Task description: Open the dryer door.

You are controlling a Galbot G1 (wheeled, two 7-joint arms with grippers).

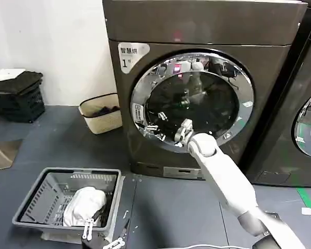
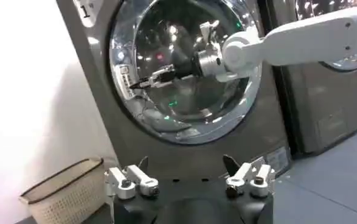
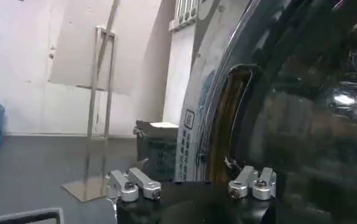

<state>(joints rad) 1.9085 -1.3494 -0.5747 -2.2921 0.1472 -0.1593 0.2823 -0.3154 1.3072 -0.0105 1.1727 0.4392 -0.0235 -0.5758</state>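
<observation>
Reaching right claw [image 1: 150, 128], released, at dryer door [image 1: 197, 101] left rim | chrome ring, dark glass, shut | left claw [image 2: 190, 182] released, low

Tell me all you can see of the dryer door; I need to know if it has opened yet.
The dryer door is a big round one: a broad shiny chrome rim around dark tinted glass, nearly as wide as its dark grey machine marked "1". It looks shut, flat against the front. A sticker sits on the rim's left side. The right claw reaches across the glass to that left rim, by a recess there; whether it touches is unclear. The left claw hangs open, low and apart.
</observation>
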